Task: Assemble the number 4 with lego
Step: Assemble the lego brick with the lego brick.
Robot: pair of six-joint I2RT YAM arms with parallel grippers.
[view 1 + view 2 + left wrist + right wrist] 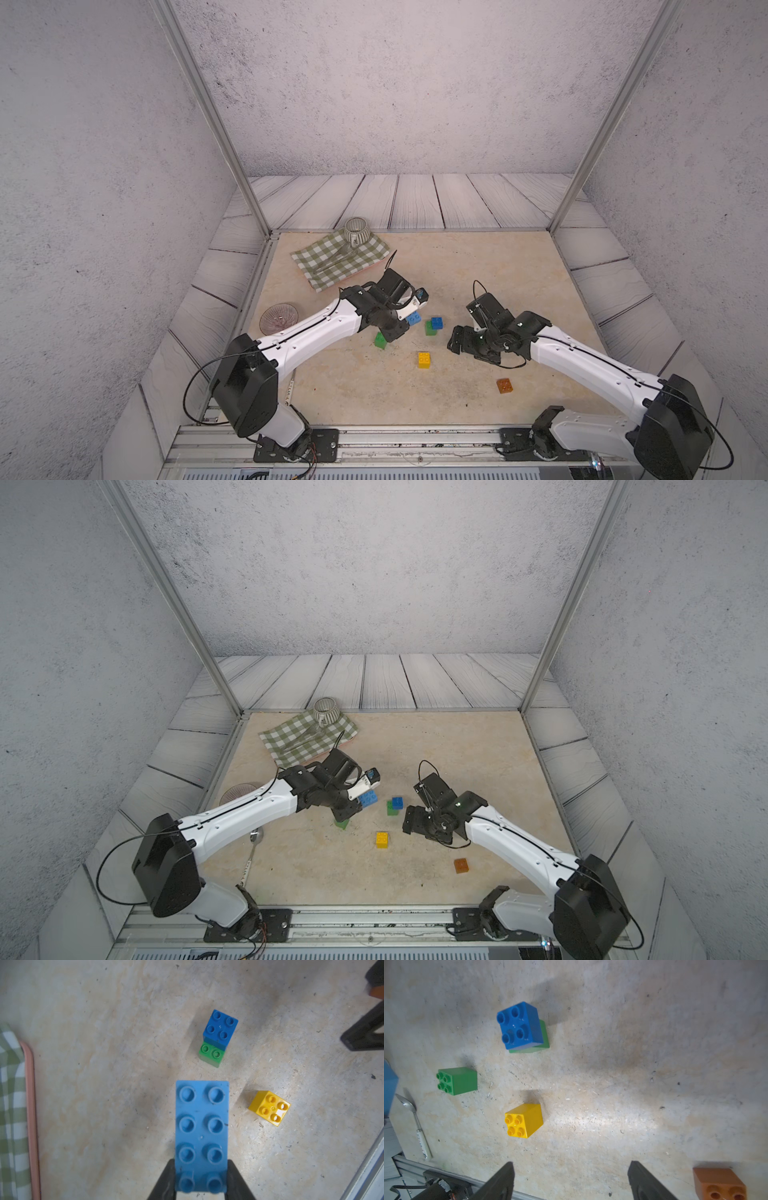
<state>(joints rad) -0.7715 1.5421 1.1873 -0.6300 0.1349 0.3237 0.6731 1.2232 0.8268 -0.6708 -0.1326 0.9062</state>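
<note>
My left gripper (201, 1167) is shut on one end of a long light-blue lego brick (201, 1126), held studs-up above the table (413, 318). Beyond it, a dark-blue brick (220, 1026) sits offset on a green brick (211, 1053), and two green studs show. A yellow brick (424, 360) lies alone nearer the front. A second green brick (456, 1081) stands upright, half under my left wrist in a top view (380, 340). An orange brick (504, 385) lies front right. My right gripper (571, 1169) hangs open and empty over bare table. The number 4 is not in view.
A green checked cloth (340, 259) on a pink tray (31, 1105) lies back left, with a ribbed cup (356, 230) on it. A glass dish (279, 318) sits at the left edge. A spoon (254, 845) lies front left. A metal rail (415, 440) runs along the front.
</note>
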